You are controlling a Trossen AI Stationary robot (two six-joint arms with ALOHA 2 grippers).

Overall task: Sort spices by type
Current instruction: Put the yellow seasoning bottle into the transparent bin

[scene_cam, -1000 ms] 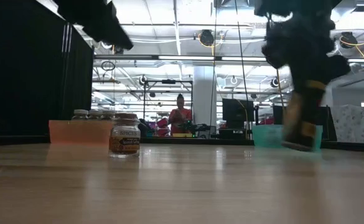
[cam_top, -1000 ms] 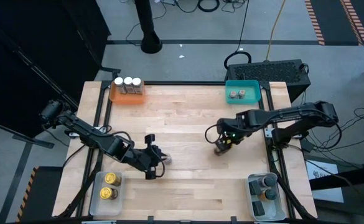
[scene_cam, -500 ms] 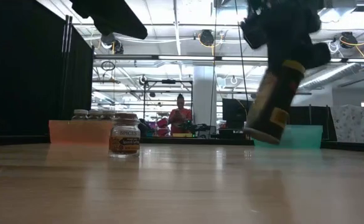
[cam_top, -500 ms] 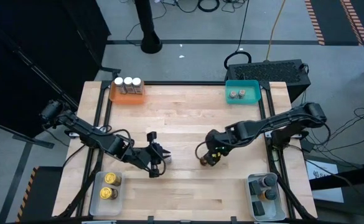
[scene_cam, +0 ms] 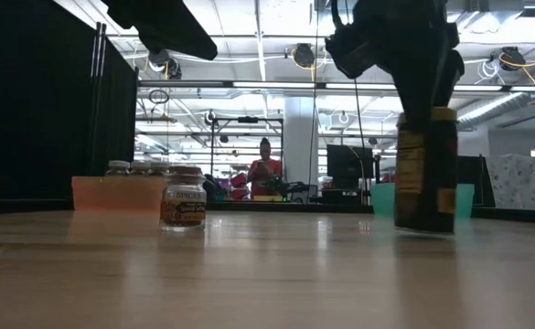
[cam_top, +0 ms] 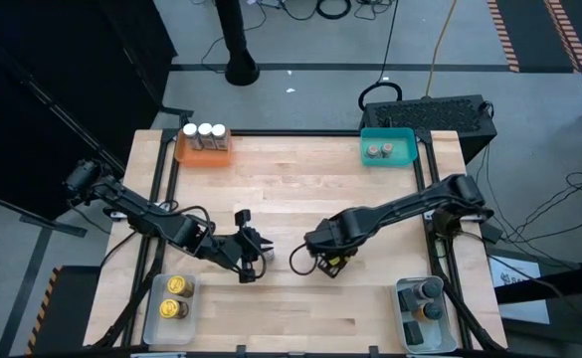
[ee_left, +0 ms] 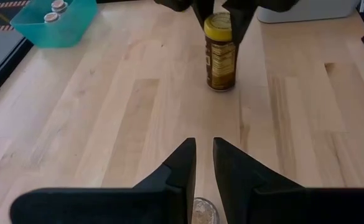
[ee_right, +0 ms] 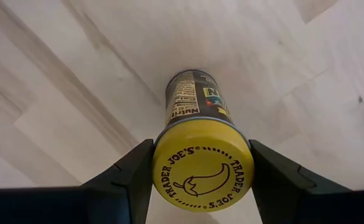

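The bench (cam_top: 291, 189) is pale, smooth planked wood, and four rectangular trays sit at its corners: orange (cam_top: 203, 151), teal (cam_top: 387, 146) and two clear ones (cam_top: 169, 316) (cam_top: 425, 323).

Near the bench's middle, the right gripper (cam_top: 328, 264) has its fingers (ee_right: 129, 171) clamped on the yellow-lidded jar (ee_left: 221, 51), a slim brown cylinder with a glossy label, standing upright at or just above the wood.

Just left of it, the left gripper (cam_top: 259, 249) hovers with its fingers (ee_left: 183, 163) nearly closed and empty, above a short grey-lidded jar (scene_cam: 183, 197).

Risk, as I judge it: this tall, narrow jar could topple if released off-vertical, and the two arms, being close, could collide.
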